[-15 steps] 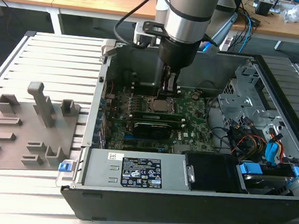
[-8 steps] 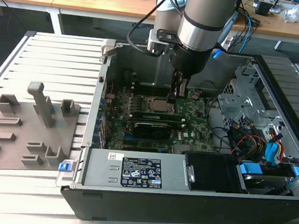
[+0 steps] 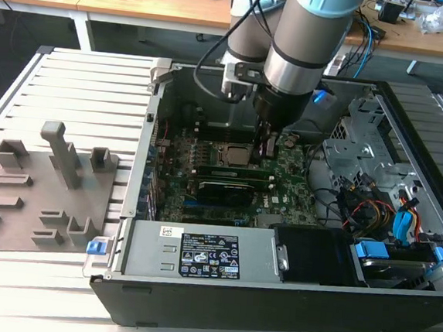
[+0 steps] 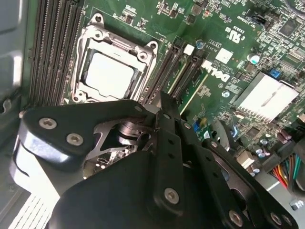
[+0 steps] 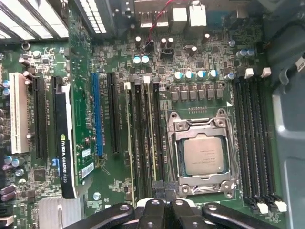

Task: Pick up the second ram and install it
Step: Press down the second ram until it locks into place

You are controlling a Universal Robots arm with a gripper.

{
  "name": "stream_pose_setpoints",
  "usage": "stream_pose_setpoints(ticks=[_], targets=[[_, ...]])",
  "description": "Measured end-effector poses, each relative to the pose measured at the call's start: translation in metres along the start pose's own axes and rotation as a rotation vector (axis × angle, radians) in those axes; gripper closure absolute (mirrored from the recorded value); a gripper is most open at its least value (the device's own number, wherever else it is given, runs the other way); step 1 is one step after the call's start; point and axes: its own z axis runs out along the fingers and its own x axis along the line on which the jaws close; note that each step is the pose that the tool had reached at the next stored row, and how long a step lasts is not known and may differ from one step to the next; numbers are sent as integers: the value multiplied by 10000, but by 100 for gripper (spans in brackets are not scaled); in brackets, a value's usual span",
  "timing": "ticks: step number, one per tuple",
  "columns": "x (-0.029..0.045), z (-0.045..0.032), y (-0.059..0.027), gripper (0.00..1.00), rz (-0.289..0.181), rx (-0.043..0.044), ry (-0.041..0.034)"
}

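Two long thin green ram sticks stand seated in the black slots beside the processor socket. The stick nearer the socket is the second ram; the other sits one slot further away. In the exterior view both show as green lines in the middle of the motherboard. My gripper hangs low inside the case over one end of these slots, shut, its fingertips pressed together with nothing visible between them. I cannot tell whether it touches the ram.
A graphics card stands in a slot beyond the rams. Empty memory slots lie on the socket's other side. Case walls, a drive cage, cables and the power supply hem in the board. Grey fixture blocks stand at the exterior view's left.
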Motion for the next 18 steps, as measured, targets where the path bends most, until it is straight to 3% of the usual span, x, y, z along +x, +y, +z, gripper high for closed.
stream_pose_setpoints(ticks=[5,11,14,18], targets=[[-4,123,-105,89,-2,-8,-1],[-3,180,-130,89,-6,-7,7],[-4,185,-131,89,-7,-9,-1],[-4,99,-85,89,-8,31,-6]])
